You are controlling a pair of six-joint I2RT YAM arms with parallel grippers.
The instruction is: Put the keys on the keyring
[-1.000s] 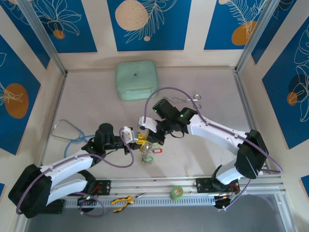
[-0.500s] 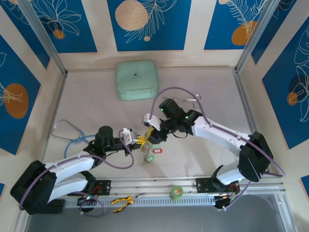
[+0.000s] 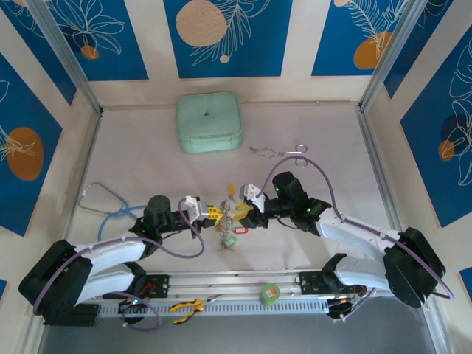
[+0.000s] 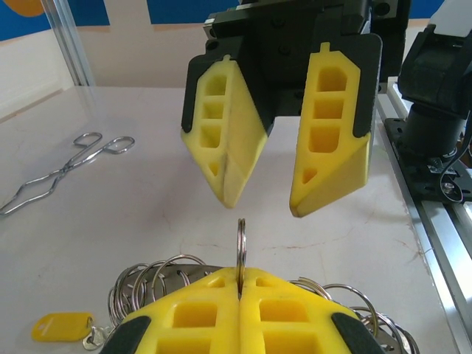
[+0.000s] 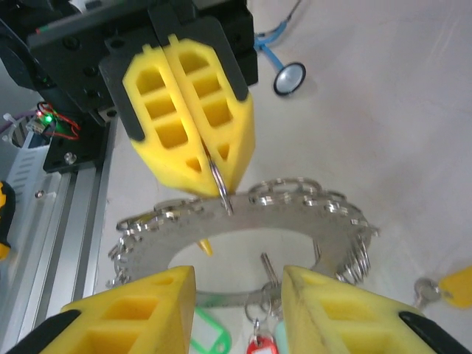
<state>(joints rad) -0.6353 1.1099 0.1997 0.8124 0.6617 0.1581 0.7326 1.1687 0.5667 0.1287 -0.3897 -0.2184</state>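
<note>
Nearest the arm bases, a roll of tape [image 3: 271,293] and yellow-handled pliers [image 3: 188,305] lie along the front rail, well apart from the work. At mid-table the left gripper [image 5: 217,179] has its jaws pressed together on a small ring [image 4: 240,240], held on edge, judged so as to present it to the opposing arm. The right gripper [image 4: 262,205] faces it closely, jaws spread and nothing between them, apparently placed to take or fit a key. The keyring [image 5: 243,221] sits directly below and between the two grippers, its rim crowded with small rings. Keys [image 5: 267,267] with a green tag [image 5: 210,339] and a red tag [image 5: 258,346] hang from it. A yellow tag [image 5: 453,284] lies just beside on the table [image 3: 317,169], judged unattached. Farther back are the stethoscope [image 3: 103,203], forceps [image 3: 279,153] and a pale green case [image 3: 209,122]. No writing is legible; a faint mark on the case is too small to read.
</note>
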